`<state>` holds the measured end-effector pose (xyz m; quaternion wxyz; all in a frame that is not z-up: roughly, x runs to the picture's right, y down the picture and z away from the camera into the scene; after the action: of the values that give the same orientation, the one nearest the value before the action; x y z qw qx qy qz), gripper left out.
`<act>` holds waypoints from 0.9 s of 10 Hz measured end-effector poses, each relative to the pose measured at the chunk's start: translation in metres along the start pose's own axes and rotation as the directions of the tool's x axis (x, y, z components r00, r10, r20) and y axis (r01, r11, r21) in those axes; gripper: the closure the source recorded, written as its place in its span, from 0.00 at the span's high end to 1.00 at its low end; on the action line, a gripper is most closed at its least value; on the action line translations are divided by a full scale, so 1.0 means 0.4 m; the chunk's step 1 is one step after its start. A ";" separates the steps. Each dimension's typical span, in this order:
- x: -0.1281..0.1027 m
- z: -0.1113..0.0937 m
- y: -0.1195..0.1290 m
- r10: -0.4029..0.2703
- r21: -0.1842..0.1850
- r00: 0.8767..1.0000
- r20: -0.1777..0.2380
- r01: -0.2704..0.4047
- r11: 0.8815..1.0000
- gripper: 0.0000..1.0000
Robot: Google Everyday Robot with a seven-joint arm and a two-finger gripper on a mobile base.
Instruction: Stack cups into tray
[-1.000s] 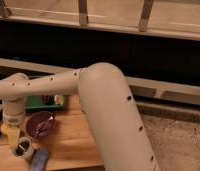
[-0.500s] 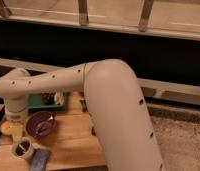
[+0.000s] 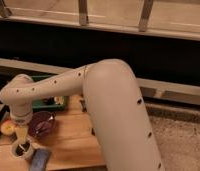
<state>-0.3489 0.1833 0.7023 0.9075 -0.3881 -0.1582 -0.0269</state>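
At the left edge of the counter (image 3: 68, 142), near side, sits a round yellow-red apple. It should be solid and firm, with no thin wall to dent. The best hold is around its middle, with gentle pressure. Just right of it the gripper (image 3: 22, 134) hangs straight down from the wrist with its fingers apart and nothing between them, directly over the metal cup (image 3: 23, 149). That cup stands near the front left of the counter, outside the tray. It is small, stiff and light, and it will not crush, but its smooth wall is likely to be slippery. A pinch over the rim, one finger inside and one outside, looks safer than a squeeze across the body. Right of it lies a flat dark blue object (image 3: 39, 159), and behind that sits the purple bowl (image 3: 41, 124). Farther back, partly hidden by the forearm, is the green tray (image 3: 43, 105), with a small yellow item (image 3: 58, 100) in it. By count there are one cup and one apple, neither in the tray, one tray, one bowl, one blue object and one gripper.
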 end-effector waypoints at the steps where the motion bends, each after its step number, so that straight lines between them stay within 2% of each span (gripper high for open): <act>1: 0.004 0.023 -0.004 0.011 -0.012 1.000 0.004 -0.011 1.000 0.80; 3: 0.007 0.071 -0.003 0.020 -0.047 1.000 0.008 -0.020 0.999 0.79; 4: 0.002 0.091 0.003 0.015 -0.068 1.000 0.010 -0.015 0.998 0.72; 6: 0.001 0.111 0.013 0.010 -0.103 1.000 0.008 -0.009 0.995 0.52; 9: 0.008 0.117 0.021 0.009 -0.127 1.000 0.010 -0.008 0.992 0.24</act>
<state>-0.3568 0.2227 0.7276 0.8802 -0.4460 -0.1592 -0.0313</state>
